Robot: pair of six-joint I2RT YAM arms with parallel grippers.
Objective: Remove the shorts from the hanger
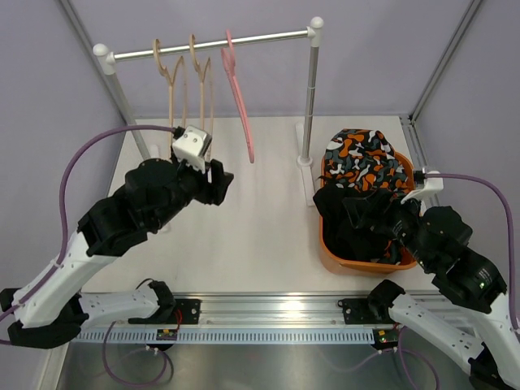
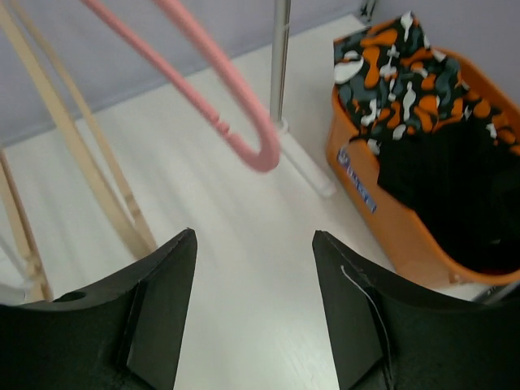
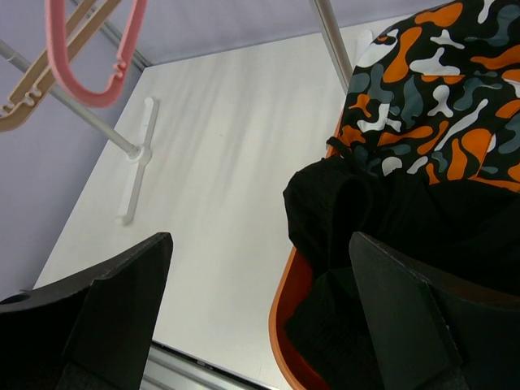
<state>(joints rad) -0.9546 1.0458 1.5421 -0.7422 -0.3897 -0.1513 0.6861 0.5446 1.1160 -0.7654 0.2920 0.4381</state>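
Note:
The patterned shorts (image 1: 363, 157) (image 2: 406, 73) (image 3: 431, 106) lie at the back of an orange basket (image 1: 327, 248) (image 2: 382, 219) (image 3: 284, 301). Black shorts (image 1: 357, 236) (image 2: 455, 195) (image 3: 382, 219) are heaped in front of them, spilling over the rim. A bare pink hanger (image 1: 238, 89) (image 2: 244, 138) (image 3: 89, 89) hangs on the rail. My left gripper (image 1: 218, 180) (image 2: 253, 236) is open and holds nothing, just left of and below the pink hanger. My right gripper (image 1: 353, 215) (image 3: 260, 237) is wide open over the basket's left rim, one finger above the black shorts.
Two bare wooden hangers (image 1: 183, 77) (image 2: 81, 162) hang left of the pink one on a white rack (image 1: 211, 43). The rack's right post (image 1: 309, 97) (image 2: 280, 57) stands beside the basket, and its foot (image 3: 138, 162) rests on the white table (image 1: 260, 219).

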